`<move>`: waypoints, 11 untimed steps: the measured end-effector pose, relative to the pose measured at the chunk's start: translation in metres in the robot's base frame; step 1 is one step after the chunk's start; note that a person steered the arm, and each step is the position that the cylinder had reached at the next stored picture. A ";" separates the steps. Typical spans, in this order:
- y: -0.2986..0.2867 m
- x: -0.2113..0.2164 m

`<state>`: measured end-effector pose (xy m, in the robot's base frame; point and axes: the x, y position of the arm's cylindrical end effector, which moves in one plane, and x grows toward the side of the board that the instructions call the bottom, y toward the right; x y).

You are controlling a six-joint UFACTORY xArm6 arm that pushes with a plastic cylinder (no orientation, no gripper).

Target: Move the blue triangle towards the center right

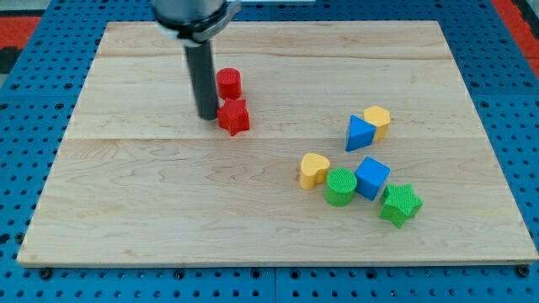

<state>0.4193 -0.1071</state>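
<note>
Our tip [208,116] sits far from the blue triangle [359,134].
We just touch the red star [233,117]; a red cylinder [228,83] stands above. The triangle sits far right, touching a yellow block [377,120].

Triangle block [359,134] right of star block [233,117]

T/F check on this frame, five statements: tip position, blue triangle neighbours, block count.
1. My tip sits just to the view's left of the red star. True.
2. The blue triangle is next to a yellow block. True.
3. My tip is touching the blue triangle. False: it is far off to the view's left, by the red blocks.
4. There are two green blocks. True: green cylinder, green star.
5. The red cylinder lies below the red star. False: it lies above it.
</note>
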 end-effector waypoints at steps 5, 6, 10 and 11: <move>0.103 0.000; 0.148 0.036; 0.283 0.049; 0.295 0.054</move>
